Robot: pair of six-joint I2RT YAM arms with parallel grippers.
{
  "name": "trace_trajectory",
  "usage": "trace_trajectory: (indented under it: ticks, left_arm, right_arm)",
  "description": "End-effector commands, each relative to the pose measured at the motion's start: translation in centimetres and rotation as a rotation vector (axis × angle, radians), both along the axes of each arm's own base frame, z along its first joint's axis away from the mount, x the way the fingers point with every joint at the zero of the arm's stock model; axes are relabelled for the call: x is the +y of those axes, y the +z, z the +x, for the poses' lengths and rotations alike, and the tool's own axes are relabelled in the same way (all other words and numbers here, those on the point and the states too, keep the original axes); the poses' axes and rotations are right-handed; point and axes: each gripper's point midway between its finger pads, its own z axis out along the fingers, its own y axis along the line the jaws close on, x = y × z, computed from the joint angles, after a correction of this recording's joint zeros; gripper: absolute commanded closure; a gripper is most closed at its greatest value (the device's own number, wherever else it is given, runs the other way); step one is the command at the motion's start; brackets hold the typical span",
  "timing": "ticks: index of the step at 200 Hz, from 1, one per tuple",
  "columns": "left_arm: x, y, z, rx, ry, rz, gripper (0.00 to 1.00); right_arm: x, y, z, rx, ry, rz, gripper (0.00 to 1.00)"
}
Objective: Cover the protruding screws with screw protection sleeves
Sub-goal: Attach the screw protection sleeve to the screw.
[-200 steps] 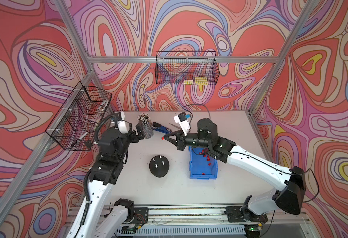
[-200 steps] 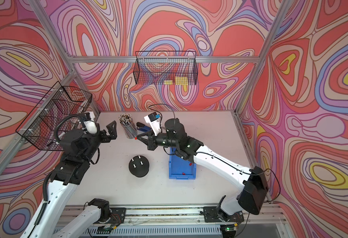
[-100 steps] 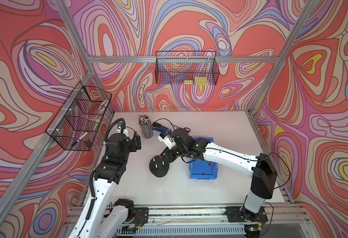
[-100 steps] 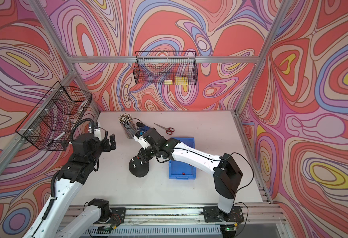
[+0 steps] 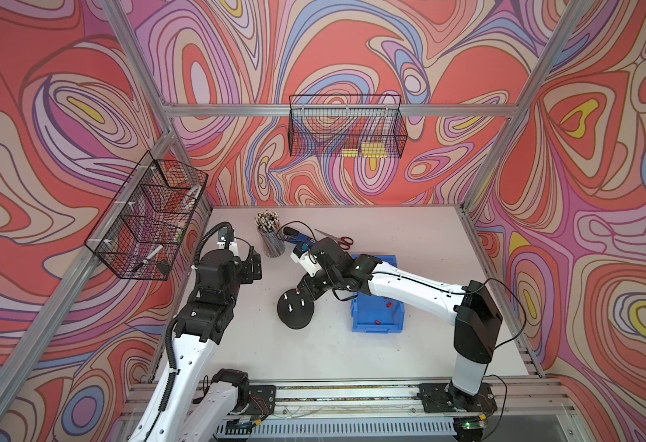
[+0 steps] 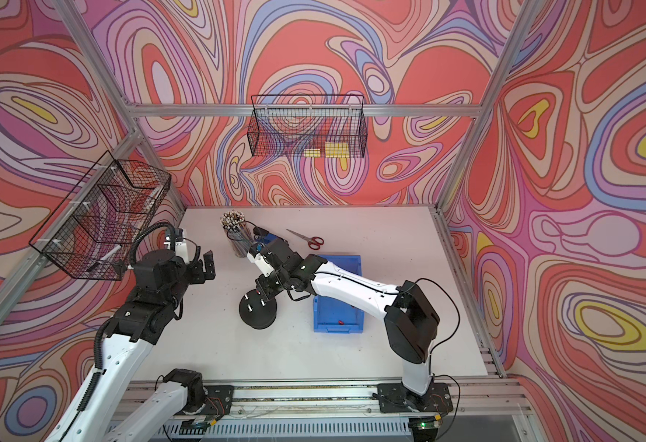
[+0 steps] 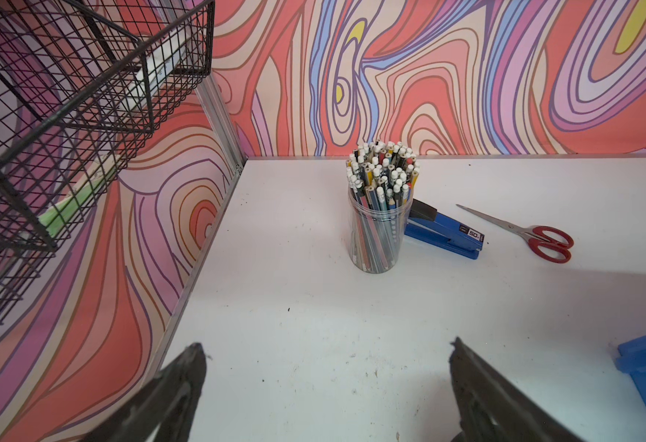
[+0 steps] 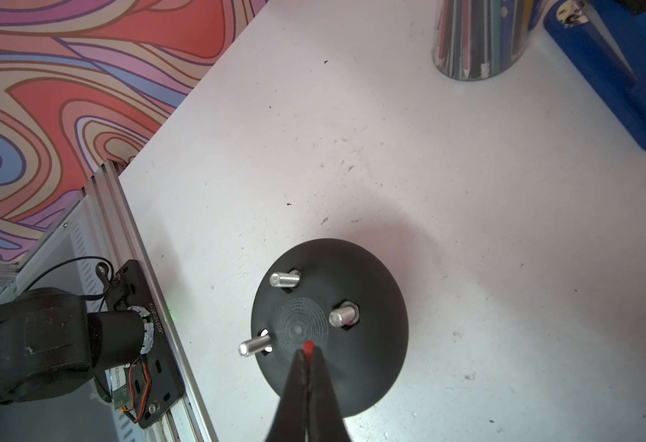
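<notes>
Just right of the black round base (image 5: 295, 313), the blue bin (image 5: 376, 328) holds a few loose screw protection sleeves (image 5: 375, 321) on its floor. On the base the protruding screws (image 8: 342, 315) stand upright. Three show bare, and the fingertips hide the spot where a fourth might be. The right gripper (image 8: 307, 354) is pinched tight on one red sleeve (image 8: 307, 346), low over the base's top near its centre. Left of the base, the left gripper (image 7: 326, 344) hangs over bare table (image 5: 352, 367), jaws spread wide with nothing between them. Beyond the base a clear cup (image 7: 376, 245) is packed with white-tipped pencils (image 7: 384, 168). Behind it lie a blue stapler (image 7: 447, 233) and red-handled scissors (image 7: 543, 239). A wire basket (image 5: 145, 225) on the left wall carries pens, and another wire basket (image 5: 346, 130) on the back wall carries yellow blocks (image 5: 371, 150). The table is open in front of the base up to the front rail (image 5: 352, 387), and far right of it past the bin.
</notes>
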Motion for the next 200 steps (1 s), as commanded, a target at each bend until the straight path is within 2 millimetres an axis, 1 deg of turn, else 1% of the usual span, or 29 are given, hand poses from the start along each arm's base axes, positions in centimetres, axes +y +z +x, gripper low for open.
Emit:
trace_trajectory:
  ticks: [1,42,75,124,200]
  left_arm:
    - [0.1,0.0,-0.1,-0.009,-0.001,0.006,0.01]
    - [0.1,0.1,-0.1,-0.011,-0.004,0.003,0.01]
    - [0.1,0.0,-0.1,-0.012,-0.005,0.002,0.01]
    - [0.0,-0.1,0.0,-0.009,-0.008,0.003,0.01]
    - [-0.1,-0.1,0.0,-0.008,-0.012,-0.001,0.01]
  right_arm:
    - [0.4,-0.3,0.5,-0.020,0.000,-0.019,1.00]
    - [0.5,-0.9,0.8,-0.024,-0.005,-0.038,1.00]
    - [0.5,-0.9,1.2,-0.030,-0.013,-0.041,1.00]
    - [0.7,-1.0,1.2,-0.032,-0.009,-0.043,1.00]
    - [0.7,-1.7,1.2,-0.017,-0.006,-0.057,1.00]
